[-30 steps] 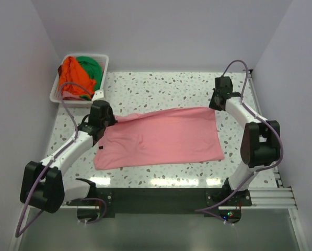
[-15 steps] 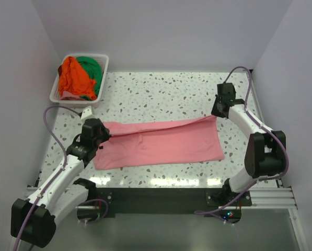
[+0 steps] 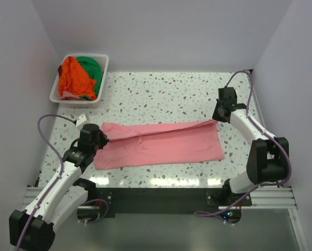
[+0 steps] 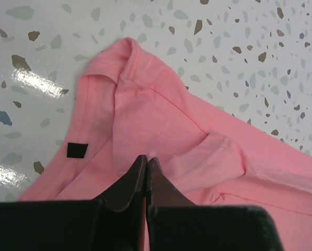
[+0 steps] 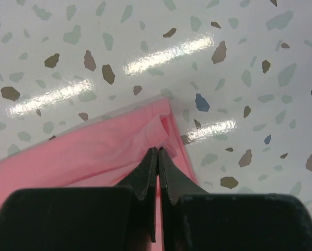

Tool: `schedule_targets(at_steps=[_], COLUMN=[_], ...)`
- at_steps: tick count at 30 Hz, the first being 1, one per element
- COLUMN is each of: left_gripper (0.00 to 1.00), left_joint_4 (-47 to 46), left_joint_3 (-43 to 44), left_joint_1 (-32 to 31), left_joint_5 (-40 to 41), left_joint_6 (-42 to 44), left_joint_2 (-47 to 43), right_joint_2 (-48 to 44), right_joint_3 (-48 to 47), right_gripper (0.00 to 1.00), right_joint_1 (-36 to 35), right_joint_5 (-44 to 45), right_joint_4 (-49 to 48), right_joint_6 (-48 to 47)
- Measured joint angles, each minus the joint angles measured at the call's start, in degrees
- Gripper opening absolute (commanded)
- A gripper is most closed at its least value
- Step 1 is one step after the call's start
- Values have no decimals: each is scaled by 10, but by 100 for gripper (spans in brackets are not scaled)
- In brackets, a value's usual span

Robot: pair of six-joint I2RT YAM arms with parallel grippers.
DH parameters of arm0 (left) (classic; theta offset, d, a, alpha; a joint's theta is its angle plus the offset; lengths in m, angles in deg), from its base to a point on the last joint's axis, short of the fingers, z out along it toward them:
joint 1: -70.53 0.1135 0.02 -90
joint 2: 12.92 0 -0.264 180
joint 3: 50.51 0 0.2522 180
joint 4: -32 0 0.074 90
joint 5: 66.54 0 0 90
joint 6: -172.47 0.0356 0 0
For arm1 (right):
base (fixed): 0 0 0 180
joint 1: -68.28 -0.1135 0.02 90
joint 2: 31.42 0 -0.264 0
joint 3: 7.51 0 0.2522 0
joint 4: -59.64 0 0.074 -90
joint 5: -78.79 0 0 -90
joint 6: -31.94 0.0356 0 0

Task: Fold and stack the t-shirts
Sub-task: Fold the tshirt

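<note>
The left end effector (image 4: pixel 146 159) is clenched on the pink t-shirt (image 3: pixel 166 149) near its collar, and the right end effector (image 5: pixel 158 151) pinches the opposite corner. Since a second ago both have drawn back toward their bases. This has pulled the far edge, stretched between them, over the half lying on the surface (image 3: pixel 161 91).

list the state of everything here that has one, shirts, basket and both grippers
pink t-shirt, spread out, far edge doubled over and pinched at both ends
orange t-shirt, crumpled in the basket
green t-shirt, crumpled in the basket beside the orange one
basket, upright, holding both
left gripper, shut on the pink t-shirt
right gripper, shut on the pink t-shirt
</note>
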Motion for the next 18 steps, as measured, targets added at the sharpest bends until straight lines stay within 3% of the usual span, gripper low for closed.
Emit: schedule_targets(at_steps=[16, 18], left_gripper=[0, 1], left_joint_4=[46, 52], left_joint_3=[-55, -58], left_joint_1=[0, 0], left_joint_5=[2, 2], left_joint_6=[-55, -61], left_joint_2=[12, 11], right_joint_2=[-10, -10], right_joint_3=[88, 91], right_gripper=[0, 6], right_joint_1=[0, 0], right_joint_5=[-2, -2], right_joint_4=[-8, -12], right_joint_6=[12, 13])
